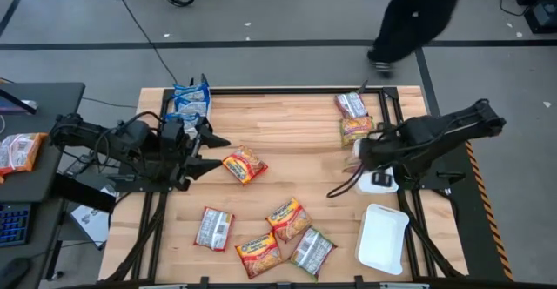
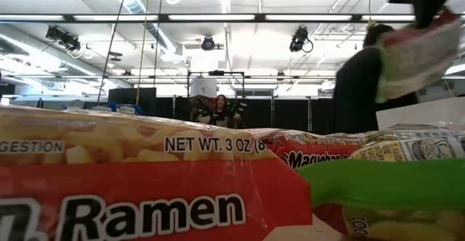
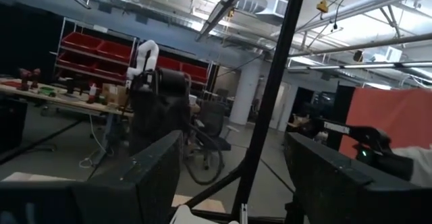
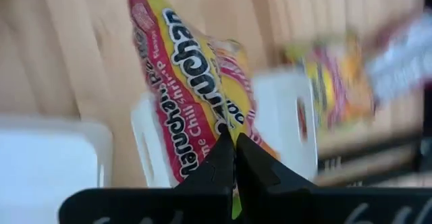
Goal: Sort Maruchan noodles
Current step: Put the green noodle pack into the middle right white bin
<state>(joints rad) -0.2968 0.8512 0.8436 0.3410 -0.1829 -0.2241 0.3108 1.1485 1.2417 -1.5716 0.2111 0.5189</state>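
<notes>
Your left gripper (image 1: 211, 151) hangs released, fingers spread, over the table's (image 1: 287, 124) left side, next to the blue-white packets (image 1: 190, 100) at the far left corner. Just right of it lies a red-yellow packet (image 1: 244, 164). Four more loose packets (image 1: 265, 233) sit along the near edge. Moving right, two packets (image 1: 353, 117) lie at the far right corner. Your right gripper (image 4: 234, 158) is clenched on a yellow-red Maruchan packet (image 4: 192, 82), held above a white tray (image 4: 287, 116). Another white tray (image 1: 384, 238) sits at the near right.
</notes>
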